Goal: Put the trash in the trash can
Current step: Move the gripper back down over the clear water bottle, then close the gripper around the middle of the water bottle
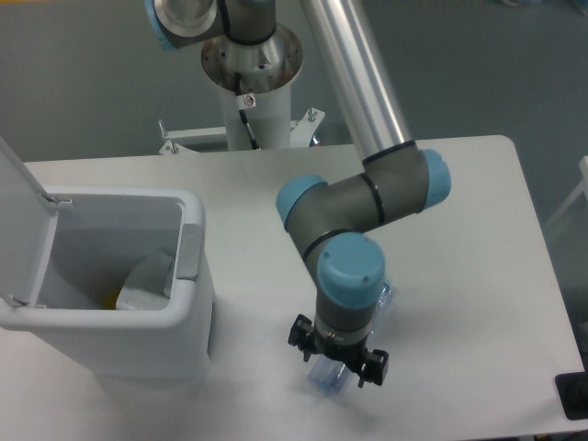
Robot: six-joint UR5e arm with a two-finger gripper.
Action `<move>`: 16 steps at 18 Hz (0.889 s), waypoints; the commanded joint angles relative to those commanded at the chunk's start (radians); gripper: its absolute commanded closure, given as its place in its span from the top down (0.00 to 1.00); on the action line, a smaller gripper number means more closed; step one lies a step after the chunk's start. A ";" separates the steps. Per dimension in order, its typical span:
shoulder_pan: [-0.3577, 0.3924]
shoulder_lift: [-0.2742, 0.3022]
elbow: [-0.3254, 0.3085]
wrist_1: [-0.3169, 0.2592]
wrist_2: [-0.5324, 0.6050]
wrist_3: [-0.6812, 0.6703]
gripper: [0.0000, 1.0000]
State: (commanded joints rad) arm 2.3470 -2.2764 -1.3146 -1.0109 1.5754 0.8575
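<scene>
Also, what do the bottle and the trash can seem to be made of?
The bottle looks like thin clear plastic with a blue tint: the table shows through it. The trash can looks like rigid white plastic with a smooth matte finish, rounded corners and a grey front tab.

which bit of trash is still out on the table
The clear plastic bottle, lying on the table right under the gripper. The whitish wrapper is already inside the open trash can.
</scene>
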 joint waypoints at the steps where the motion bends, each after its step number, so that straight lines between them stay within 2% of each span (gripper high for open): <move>1: -0.002 -0.005 0.000 0.000 0.002 0.000 1.00; 8: -0.017 -0.032 0.000 0.003 0.051 -0.002 1.00; 16: -0.020 -0.031 0.000 -0.002 0.049 0.000 0.70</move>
State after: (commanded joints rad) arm 2.3270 -2.3071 -1.3146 -1.0124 1.6245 0.8575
